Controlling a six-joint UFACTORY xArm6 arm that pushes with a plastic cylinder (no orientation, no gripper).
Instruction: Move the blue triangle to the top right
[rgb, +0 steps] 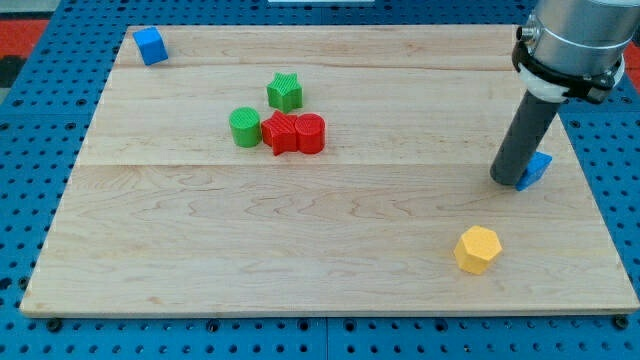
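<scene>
The blue triangle (536, 170) lies near the board's right edge, about mid-height, partly hidden behind my rod. My tip (506, 181) rests on the board at the triangle's left side, touching or almost touching it. A blue cube (150, 46) sits at the board's top left corner.
A green star (285, 91), a green cylinder (244, 127), a red star (281, 133) and a red cylinder (310, 133) cluster left of centre, the two reds touching. A yellow hexagon (477, 249) lies at the lower right. The wooden board (300, 250) sits on a blue pegboard.
</scene>
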